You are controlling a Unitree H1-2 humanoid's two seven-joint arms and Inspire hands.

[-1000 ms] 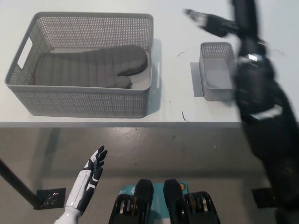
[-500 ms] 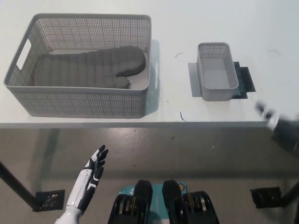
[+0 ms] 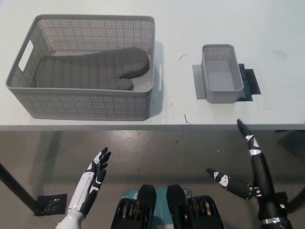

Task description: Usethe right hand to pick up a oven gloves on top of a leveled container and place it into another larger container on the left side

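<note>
The oven glove (image 3: pixel 90 70) lies flat inside the large basket (image 3: pixel 86 102) (table's left side). The small container (image 3: pixel 220 76) appears empty. The right hand (image 3: pixel 250 176) hangs below the table edge, fingers spread, holding nothing. The left hand (image 3: pixel 93 179) rests low, open.

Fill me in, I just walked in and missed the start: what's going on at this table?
Nothing is being handled right now. The grey oven glove lies inside the large mesh basket on the left of the white table. The small grey container to its right is empty. Both robot hands are below the table edge, holding nothing: the black right hand at lower right with fingers spread, the white left hand resting open at lower left.
</note>
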